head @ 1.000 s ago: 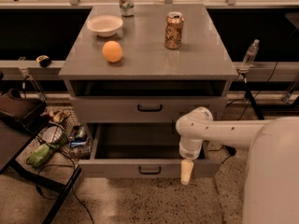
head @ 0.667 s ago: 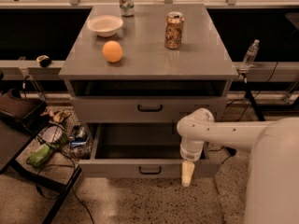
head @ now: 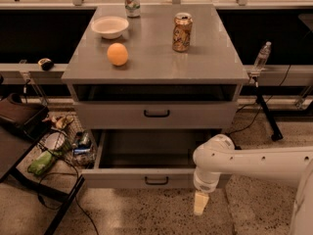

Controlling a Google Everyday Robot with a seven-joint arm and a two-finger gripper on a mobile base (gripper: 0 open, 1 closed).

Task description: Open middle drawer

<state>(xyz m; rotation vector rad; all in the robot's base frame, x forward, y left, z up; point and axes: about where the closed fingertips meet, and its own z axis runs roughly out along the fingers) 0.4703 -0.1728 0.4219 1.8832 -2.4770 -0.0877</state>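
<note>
The wide grey middle drawer (head: 146, 151) of the grey cabinet (head: 230, 114) stands pulled well out of the cabinet's front. Its plain grey inside is open to view, shadowed towards the back. Its flat front panel carries a small black bar handle (head: 156, 180) at the centre. Above it in the cabinet, the taller-fronted grey drawer (head: 112, 115) with the wider black handle (head: 156, 113) sits flush. Anything lower in the cabinet is hidden behind the drawn-out front.

The white, smooth, rounded robot arm (head: 249, 161) reaches in from the right of the cabinet, cut off by the picture's edge. Its cream-tipped gripper (head: 201, 203) points down at the speckled floor, just in front of the open drawer's right end. Whether its jaws are apart or together cannot be told.

On the cabinet's smooth grey counter (head: 156, 65) rest a round orange fruit (head: 118, 54), a shallow white bowl (head: 109, 26) and a brown drink can (head: 182, 32).
</note>
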